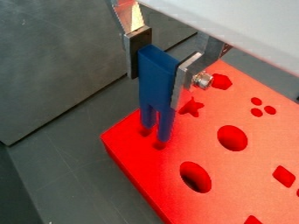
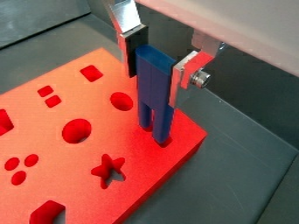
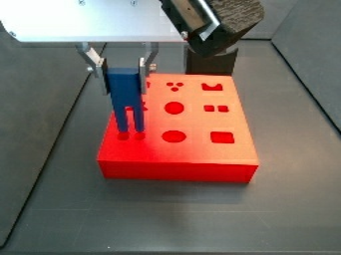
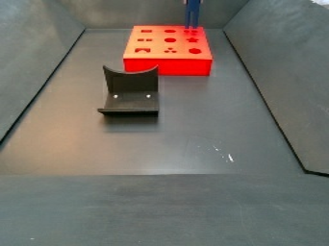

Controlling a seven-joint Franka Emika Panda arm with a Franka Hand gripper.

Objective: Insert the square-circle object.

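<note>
The square-circle object is a bright blue upright block with two short legs. My gripper is shut on its upper part, with one silver finger on each side. The legs' tips are just above the top of the red block near its corner. The other wrist view shows the same hold: gripper, blue block, red block. In a side view the gripper holds the blue block upright over the left part of the red block. In the far side view the blue block is just above the back edge of the red block.
The red block has several shaped holes: circles, squares, a star and dots. A dark grey curved holder stands on the floor apart from the red block, and it also shows in the near side view. Grey walls enclose the floor.
</note>
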